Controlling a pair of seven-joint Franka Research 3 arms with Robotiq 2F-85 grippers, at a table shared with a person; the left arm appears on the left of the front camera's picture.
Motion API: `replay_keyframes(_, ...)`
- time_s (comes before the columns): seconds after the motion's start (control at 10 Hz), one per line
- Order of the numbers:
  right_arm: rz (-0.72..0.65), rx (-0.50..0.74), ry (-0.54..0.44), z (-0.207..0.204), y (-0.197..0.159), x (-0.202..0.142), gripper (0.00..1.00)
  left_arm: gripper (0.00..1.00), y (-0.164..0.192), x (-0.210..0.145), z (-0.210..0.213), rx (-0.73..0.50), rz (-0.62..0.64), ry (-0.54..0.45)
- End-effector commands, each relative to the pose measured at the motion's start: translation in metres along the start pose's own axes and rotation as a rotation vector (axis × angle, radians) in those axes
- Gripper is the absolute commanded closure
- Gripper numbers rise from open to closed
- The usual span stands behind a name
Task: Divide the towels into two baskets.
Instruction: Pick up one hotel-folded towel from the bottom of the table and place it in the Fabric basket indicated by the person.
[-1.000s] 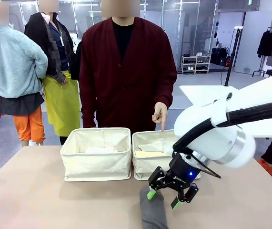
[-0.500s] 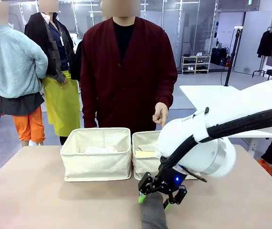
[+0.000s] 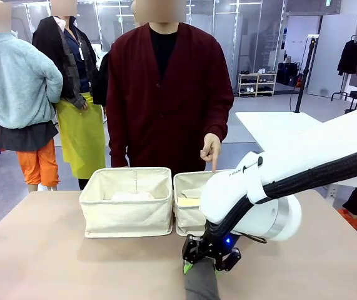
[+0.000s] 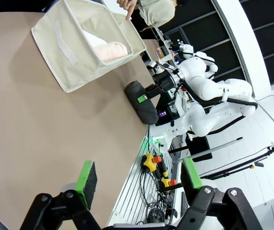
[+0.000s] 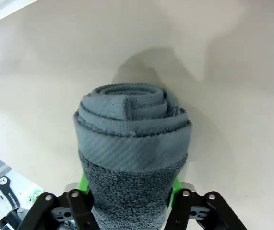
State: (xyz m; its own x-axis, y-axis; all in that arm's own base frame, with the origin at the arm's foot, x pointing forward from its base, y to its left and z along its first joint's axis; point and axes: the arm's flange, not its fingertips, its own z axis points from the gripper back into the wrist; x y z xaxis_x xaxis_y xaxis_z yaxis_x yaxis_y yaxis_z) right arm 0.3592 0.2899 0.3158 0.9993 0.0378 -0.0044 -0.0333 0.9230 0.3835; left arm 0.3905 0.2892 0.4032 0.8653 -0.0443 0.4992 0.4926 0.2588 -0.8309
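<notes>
The right gripper [image 3: 208,261] is reaching low, its fingers [image 5: 177,186] pressing both sides of a roll. The left gripper [image 4: 139,178] is hanging with fingers spread apart.

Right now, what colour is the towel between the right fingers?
Dark grey; the towel shows best in the right wrist view.

The dark grey towel [image 5: 132,158] is a tightly rolled terry cylinder lying flat on the table at the near edge, right of centre, its spiral end facing the baskets. Two cream canvas baskets stand side by side farther back — the left basket [image 3: 127,215] holds a white towel [image 3: 132,196], the right basket [image 3: 187,217] a pale yellow towel [image 3: 189,202].
</notes>
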Motion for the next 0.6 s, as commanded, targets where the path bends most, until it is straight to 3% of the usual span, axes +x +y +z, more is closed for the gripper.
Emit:
replay_keyframes(0.0,-0.028,-0.034,-0.041,-0.004,0.005,-0.005,1.0,0.11,-0.005,-0.003,0.001,-0.008,-0.012,0.002)
replay_keyframes(0.2,-0.024,-0.039,-0.046,0.001,0.003,-0.006,0.94,0.11,-0.005,-0.003,0.001,-0.008,-0.012,0.002)
replay_keyframes(0.3,-0.007,-0.047,-0.037,0.012,0.004,-0.006,1.0,0.11,-0.005,-0.003,0.001,-0.008,-0.012,0.002)
replay_keyframes(0.5,0.124,-0.029,-0.026,0.061,0.019,-0.008,1.0,0.11,-0.005,-0.003,0.001,-0.008,-0.012,0.002)
